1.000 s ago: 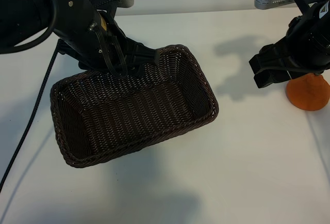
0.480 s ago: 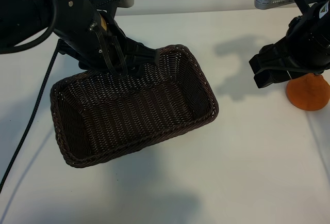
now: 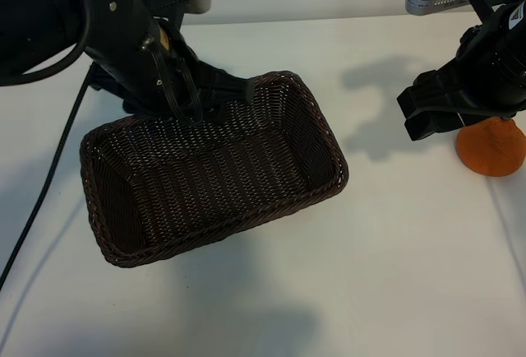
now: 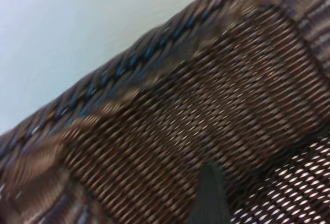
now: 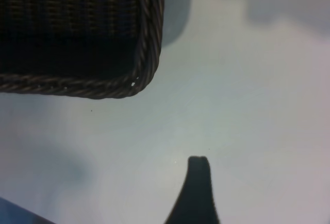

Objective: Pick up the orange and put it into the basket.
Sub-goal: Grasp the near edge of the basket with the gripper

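The left gripper (image 3: 193, 94), jaws apart and holding nothing, hangs over the far rim of the basket (image 3: 271, 205). The right gripper (image 3: 431, 118), jaws also apart and empty, hovers just left of the orange (image 3: 491, 150), which sits on the table (image 3: 394, 275) at the right edge, well apart from the basket.

My left gripper (image 3: 193, 98) hangs toward the desk's far left corner, angled steeply down, jaws wide apart. My right gripper (image 3: 431, 118) sits by the desk's right edge, also tilted down and spread.
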Motion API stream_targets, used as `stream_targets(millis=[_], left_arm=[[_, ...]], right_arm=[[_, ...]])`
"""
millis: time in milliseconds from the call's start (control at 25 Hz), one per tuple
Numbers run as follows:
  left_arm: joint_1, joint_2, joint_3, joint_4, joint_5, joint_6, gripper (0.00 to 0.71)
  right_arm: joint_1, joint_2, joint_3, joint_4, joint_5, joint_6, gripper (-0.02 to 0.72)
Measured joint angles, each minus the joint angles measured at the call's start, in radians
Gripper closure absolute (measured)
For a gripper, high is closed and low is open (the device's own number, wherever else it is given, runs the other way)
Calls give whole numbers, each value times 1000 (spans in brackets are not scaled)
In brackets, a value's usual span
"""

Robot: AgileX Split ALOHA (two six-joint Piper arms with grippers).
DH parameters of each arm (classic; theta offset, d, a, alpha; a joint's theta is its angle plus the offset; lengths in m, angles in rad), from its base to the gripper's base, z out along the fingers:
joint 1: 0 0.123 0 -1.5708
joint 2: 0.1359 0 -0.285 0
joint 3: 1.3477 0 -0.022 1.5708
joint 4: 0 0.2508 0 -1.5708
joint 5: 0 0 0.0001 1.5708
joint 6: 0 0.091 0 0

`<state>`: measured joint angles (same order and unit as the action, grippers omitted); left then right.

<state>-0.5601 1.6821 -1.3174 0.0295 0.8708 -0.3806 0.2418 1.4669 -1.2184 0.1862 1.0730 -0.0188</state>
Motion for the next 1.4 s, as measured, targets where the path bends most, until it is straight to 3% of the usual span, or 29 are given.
stream_targets(millis=[200,480,720,880,1080,1400], left_arm=[[0,-57,29,134,55,-202,145],[0,-199,236,255,62,-443,145],[0,-279,439,350,-22,-656,145],[0,-284,507,368,-104,-737,145],[70,-284,530,364,-178,-760,145],[198,-284,532,258,-254,-604,145]], right_arm=[[0,0,0,0,2,-1,108],[0,0,0,0,8,-12,108],[0,0,0,0,17,-13,108],[0,0,0,7,20,-15,108],[0,0,0,11,30,-16,125],[0,0,0,12,32,-19,133]])
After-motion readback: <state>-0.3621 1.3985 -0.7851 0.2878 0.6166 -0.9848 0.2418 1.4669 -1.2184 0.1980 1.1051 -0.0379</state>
